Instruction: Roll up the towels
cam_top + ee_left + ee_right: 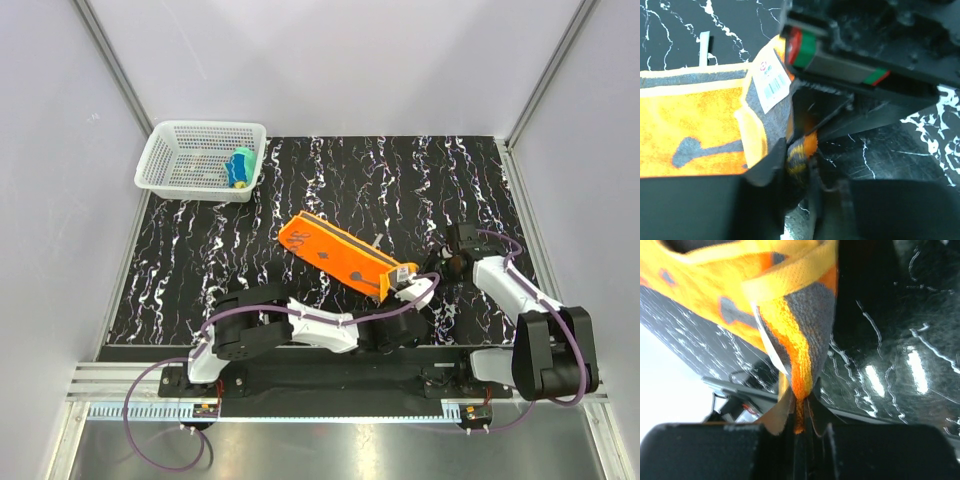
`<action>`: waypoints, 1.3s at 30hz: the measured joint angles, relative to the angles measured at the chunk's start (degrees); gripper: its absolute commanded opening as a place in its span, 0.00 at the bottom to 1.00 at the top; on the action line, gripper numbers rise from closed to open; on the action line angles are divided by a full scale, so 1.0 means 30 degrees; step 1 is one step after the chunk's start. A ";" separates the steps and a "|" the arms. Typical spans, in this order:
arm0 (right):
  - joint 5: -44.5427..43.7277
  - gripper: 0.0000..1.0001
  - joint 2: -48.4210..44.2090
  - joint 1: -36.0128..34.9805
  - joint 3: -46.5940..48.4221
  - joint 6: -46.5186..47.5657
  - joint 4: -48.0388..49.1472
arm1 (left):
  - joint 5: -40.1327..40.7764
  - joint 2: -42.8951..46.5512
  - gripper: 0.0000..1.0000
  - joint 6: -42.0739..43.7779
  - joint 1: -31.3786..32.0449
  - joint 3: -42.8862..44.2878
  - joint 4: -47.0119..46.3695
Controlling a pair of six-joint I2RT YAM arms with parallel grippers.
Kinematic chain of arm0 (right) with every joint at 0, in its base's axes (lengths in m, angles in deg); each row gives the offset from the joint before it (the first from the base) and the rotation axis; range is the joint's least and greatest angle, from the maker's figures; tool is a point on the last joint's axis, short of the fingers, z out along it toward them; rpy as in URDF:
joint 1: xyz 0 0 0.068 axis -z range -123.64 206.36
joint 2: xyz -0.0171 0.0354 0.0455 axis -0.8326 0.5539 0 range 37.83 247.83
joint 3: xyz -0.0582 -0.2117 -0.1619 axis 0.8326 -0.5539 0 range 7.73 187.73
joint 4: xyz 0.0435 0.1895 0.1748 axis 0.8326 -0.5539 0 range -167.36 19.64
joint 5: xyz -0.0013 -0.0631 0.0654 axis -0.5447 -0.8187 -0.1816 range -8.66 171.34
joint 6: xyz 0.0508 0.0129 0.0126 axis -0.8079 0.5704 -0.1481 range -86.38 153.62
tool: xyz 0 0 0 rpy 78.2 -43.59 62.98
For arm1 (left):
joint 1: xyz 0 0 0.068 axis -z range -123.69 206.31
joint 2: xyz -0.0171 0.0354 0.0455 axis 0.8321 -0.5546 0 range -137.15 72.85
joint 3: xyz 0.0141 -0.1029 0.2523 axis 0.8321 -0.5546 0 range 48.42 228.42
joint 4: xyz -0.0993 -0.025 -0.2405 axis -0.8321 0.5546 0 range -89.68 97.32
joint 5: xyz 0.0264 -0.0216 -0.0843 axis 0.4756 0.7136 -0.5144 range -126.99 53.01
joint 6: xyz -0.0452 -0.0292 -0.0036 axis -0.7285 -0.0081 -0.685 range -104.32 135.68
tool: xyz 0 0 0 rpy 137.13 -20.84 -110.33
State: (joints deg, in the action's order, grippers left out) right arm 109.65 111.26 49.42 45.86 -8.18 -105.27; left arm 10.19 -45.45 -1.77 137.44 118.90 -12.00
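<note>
Right now the orange towel (340, 250) lies folded in a long strip slanting across the middle of the surface (220, 250). Its near-right end is raised between the two arms. A small, mostly blue item (240, 167) sits in the basket (150, 165) at the far left and looks bundled.

The left tool (798, 159) is clenched on a small tuft of orange cloth at that end, just below the white label (771, 80). The right tool (800, 407) is pinched on a thin folded edge of the same towel, which hangs up and away from it.

Both grips look shallow, taking only a corner or a hem. A pull or twist to start the roll could tug the cloth out of one tool, and the end would flop back flat. The tools also work very near each other, so turning the end over could knock them together. If one side leads, the roll will likely come out skewed or loose. Lifting too high could drag the whole strip across the surface instead of curling it.
</note>
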 measured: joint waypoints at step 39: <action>-0.4320 0.82 -0.3366 0.1836 0.1515 0.1341 -0.2601 | -1.3376 0.3526 0.02 -0.7810 -0.7031 -0.8714 -0.9398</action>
State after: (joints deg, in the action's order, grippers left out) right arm 96.69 101.16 54.93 50.40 -4.16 -113.08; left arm -29.94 -34.87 -25.20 116.34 92.76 -40.20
